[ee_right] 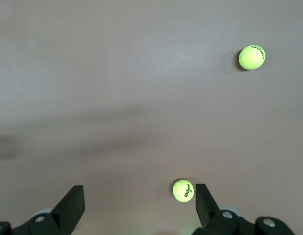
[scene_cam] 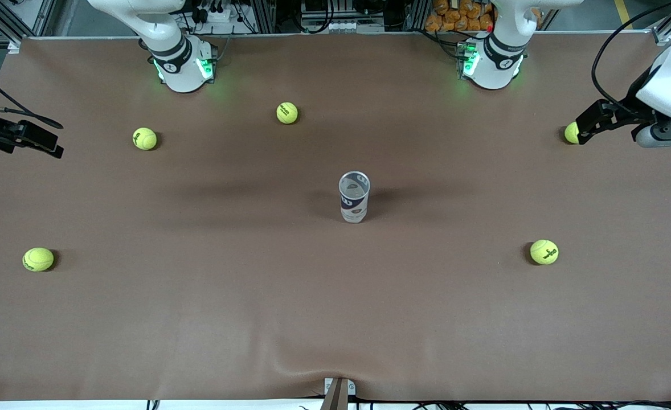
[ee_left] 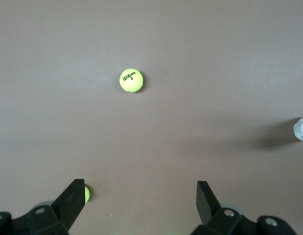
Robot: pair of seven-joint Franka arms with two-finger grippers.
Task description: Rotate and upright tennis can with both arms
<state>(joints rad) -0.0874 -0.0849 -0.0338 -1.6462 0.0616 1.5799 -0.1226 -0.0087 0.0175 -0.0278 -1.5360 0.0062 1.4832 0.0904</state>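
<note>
At the table's middle stands the can (scene_cam: 354,197), upright on its base with its open metallic rim facing up, well apart from every ball and from both grippers. It already looks righted, so the task seems at or near its end.

Over the table's edge at the left arm's end hangs the left gripper (scene_cam: 589,126), its fingers spread wide with nothing between them; a ball (scene_cam: 570,132) sits on the table just beside its tip. From the left wrist view, another ball (ee_left: 131,80) lies on the bare cloth and a sliver of the can shows at the frame's edge. The right gripper (scene_cam: 31,139) hangs over the right arm's end of the table, also spread and empty, with a ball (ee_right: 183,190) close to one fingertip in its wrist view and a second ball (ee_right: 252,57) farther off.

By my judgement the can is light, thin-walled clear plastic: stiff enough along its length but easy to dent under a hard squeeze, and smooth enough to slip. Empty and tall for its base, it would tip at a nudge. The labelled mid-body seems the best place to grip, across its width, with gentle force; the rim is stiffer but narrower to catch.
</note>
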